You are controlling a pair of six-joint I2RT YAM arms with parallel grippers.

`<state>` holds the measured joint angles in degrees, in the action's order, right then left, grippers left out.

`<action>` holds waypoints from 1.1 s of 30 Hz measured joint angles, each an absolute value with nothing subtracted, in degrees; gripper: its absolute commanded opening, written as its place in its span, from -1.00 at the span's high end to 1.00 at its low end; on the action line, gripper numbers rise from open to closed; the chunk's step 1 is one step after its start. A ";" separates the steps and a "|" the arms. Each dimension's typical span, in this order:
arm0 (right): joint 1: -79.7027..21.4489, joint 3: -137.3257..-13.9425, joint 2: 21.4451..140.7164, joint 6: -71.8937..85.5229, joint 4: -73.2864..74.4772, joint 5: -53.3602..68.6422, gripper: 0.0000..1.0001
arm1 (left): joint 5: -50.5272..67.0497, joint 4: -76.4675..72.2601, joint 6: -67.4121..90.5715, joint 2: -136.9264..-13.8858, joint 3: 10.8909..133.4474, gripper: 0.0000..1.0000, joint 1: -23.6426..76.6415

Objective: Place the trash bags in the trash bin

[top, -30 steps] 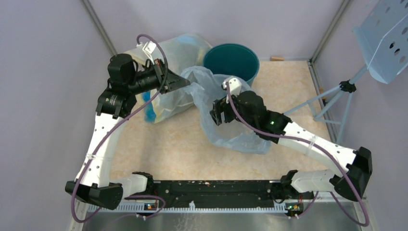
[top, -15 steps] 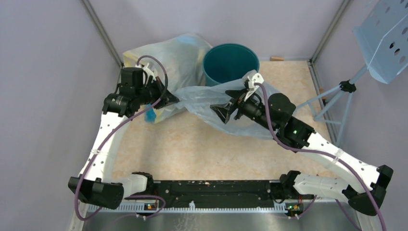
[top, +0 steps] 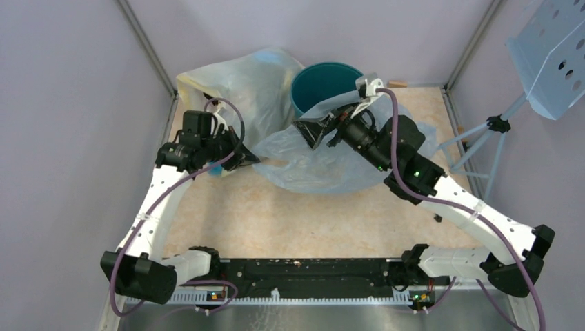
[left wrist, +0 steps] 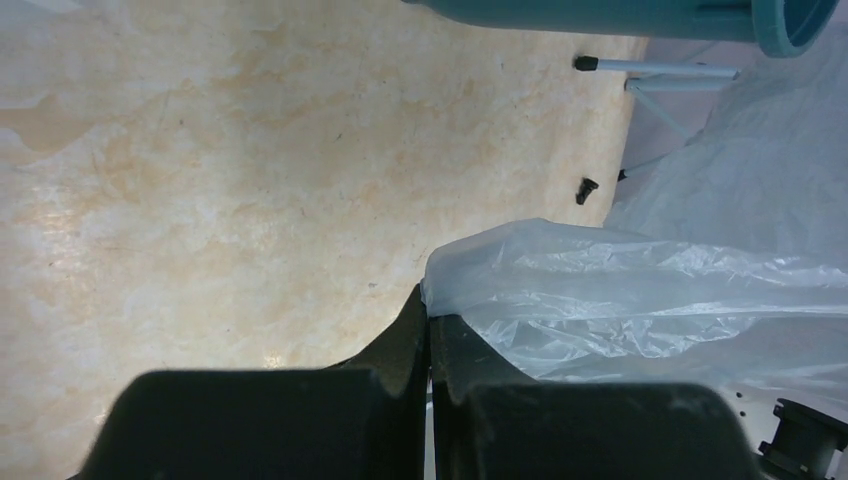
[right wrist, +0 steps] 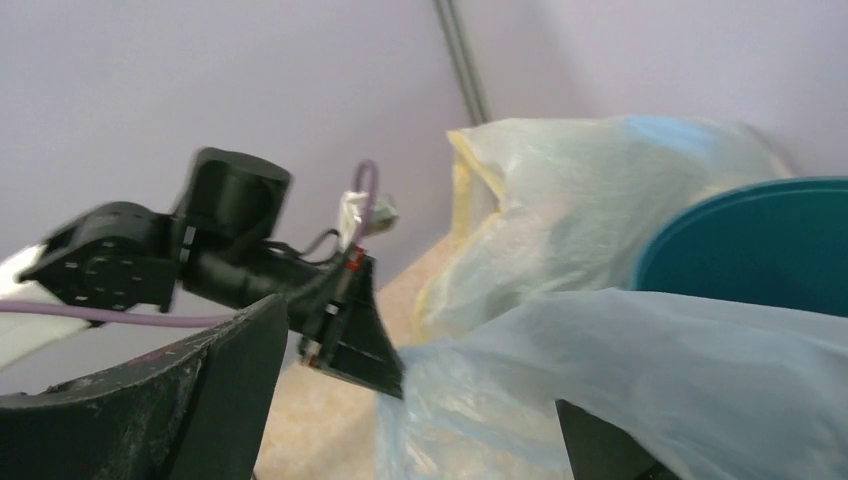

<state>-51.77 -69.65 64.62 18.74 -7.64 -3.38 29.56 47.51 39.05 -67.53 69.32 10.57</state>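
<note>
Now, near to far: the left gripper (top: 243,157), toward the left edge of the table (top: 227,214), is clamped tight on a corner of the pale-blue bag (top: 324,167). The bag sprawls mid-table, its far edge touching the bin (top: 359,72). The right gripper (top: 314,129) has swung up to the bin's near rim and spread its jaws wide; film hangs loose between them, nothing pinched. The bag isn't inside the bin yet and probably needs a re-grip. A yellowish bag (top: 234,83) sits in the far-left corner.
</note>
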 measured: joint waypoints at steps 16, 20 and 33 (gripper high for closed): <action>-49.78 -76.16 64.36 29.80 16.19 7.46 -0.71 | 22.41 46.76 39.29 -66.41 74.87 1.00 10.17; -49.78 -76.18 67.29 30.09 27.90 9.08 -0.72 | 18.83 46.52 39.77 -67.24 79.02 1.00 10.17; -49.78 -85.03 62.57 29.74 48.45 10.50 -0.71 | 8.38 49.82 40.62 -62.35 80.79 1.00 10.17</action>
<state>-49.78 -85.03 62.57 29.74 48.45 10.50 8.38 49.82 40.62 -62.35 80.79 10.17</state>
